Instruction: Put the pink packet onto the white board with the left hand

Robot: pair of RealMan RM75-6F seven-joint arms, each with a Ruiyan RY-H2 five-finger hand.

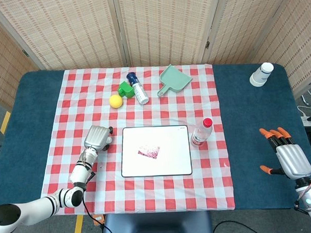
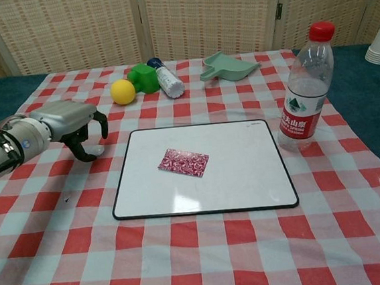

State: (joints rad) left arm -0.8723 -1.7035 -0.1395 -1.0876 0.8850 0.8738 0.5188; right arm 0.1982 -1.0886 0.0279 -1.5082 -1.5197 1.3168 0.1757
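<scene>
pink packet [image 2: 183,162] on white board [image 2: 247,177] | left hand [image 2: 72,123] fingers [image 2: 100,123] apart, beside board

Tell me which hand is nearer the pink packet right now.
Left. The left hand sits just off the white board's left edge, near the pink packet; the right hand is far off at the table's right edge.

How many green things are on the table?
2: a bright green block beside the yellow ball, and a pale green dustpan at the far edge of the checked cloth. None seem hidden.
</scene>
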